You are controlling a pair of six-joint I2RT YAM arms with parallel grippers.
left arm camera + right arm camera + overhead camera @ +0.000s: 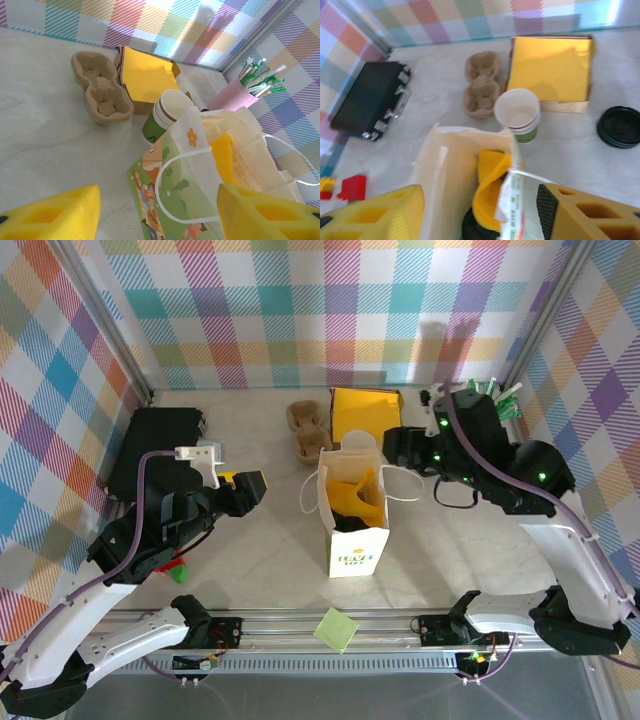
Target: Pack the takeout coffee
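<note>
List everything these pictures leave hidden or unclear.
- Inside the bag, right wrist view: a dark round thing lies under the yellow napkin, cut off by the lower edge; unidentifiable.
- Cup stack, top view: lower part behind the bag.
- Black lids, right wrist view: cut by the right edge, blurred; count unreadable.

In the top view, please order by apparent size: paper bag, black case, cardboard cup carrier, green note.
Paper bag and black case: alike, the case partly hidden, so unranked.
Cardboard cup carrier.
Green note.

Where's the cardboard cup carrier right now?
In the top view, the cup carrier lies far back near the middle, just left of the yellow box and behind the paper bag.
</note>
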